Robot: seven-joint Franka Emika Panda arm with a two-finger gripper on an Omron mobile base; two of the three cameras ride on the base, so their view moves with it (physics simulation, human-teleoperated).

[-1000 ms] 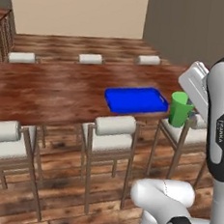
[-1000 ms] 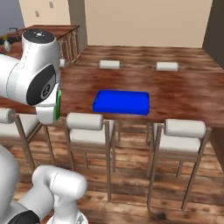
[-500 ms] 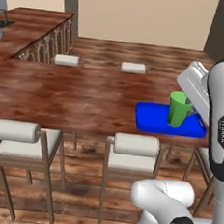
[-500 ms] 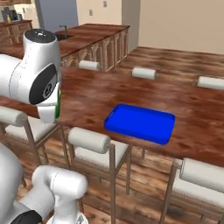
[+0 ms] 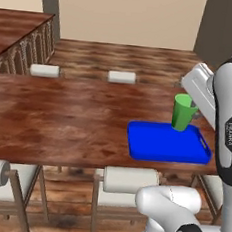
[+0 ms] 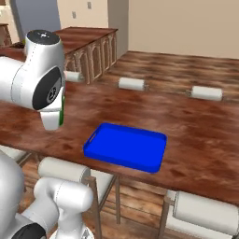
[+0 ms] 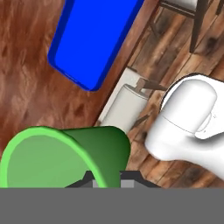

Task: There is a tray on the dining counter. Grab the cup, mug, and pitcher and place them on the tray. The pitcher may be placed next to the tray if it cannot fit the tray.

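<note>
My gripper (image 5: 192,113) is shut on the green cup (image 5: 182,112), a handleless tapered tumbler held in the air. In the hand view the cup (image 7: 65,155) lies between my fingertips with its rim toward the camera. In the right base view a green sliver of the cup (image 6: 61,110) peeks from behind my arm. The blue tray (image 5: 168,143) lies flat and bare on the reddish-brown dining counter (image 5: 62,118), near its front edge. The right base view puts the tray (image 6: 126,147) to the right of the cup, and the hand view puts the tray (image 7: 94,39) ahead of it. The mug and pitcher are out of view.
Pale cushioned stools line the counter: one (image 5: 129,179) just below the tray on my side, three (image 5: 44,70) (image 5: 122,77) on the far side. A second wooden counter with balusters (image 6: 88,39) stands at the back left. Wood floor lies beyond.
The whole picture has shifted, so the base has driven closer to the dining counter; the tray now sits closer in front. The cup stays in my shut gripper.
</note>
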